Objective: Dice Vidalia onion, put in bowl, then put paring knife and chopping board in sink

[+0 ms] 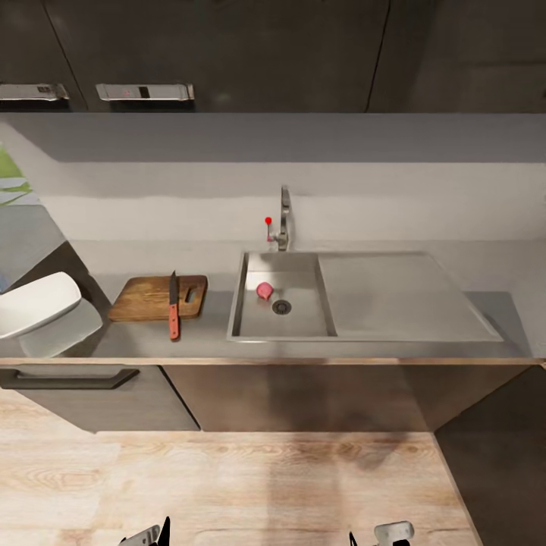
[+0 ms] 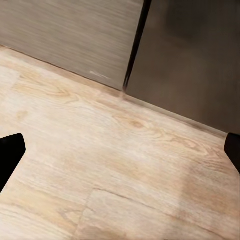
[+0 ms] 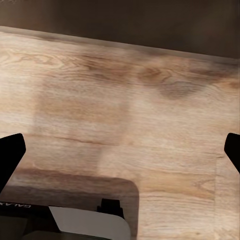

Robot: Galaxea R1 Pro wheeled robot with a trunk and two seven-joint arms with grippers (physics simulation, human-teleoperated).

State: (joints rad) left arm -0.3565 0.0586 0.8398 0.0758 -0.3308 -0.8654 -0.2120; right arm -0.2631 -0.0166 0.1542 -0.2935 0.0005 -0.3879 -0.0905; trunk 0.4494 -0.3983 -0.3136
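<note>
I am looking down over the counter with both arms hanging low in front of the cabinets. My left gripper and right gripper are just peeking in at the near edge of the head view, well short of the counter. In the left wrist view the left gripper is standing wide open over the wooden floor, its dark fingertips at the frame's two sides, with a cabinet door ahead. The right gripper is likewise spread open above the floor.

The sink is sitting ahead, between the two grippers, and the onion, showing pinkish-red, is lying in it just beside the drain. Ahead of the left gripper, the chopping board is lying on the counter with the knife resting across its sink-side end, red handle overhanging toward me. The white bowl is sitting further out to the left.
</note>
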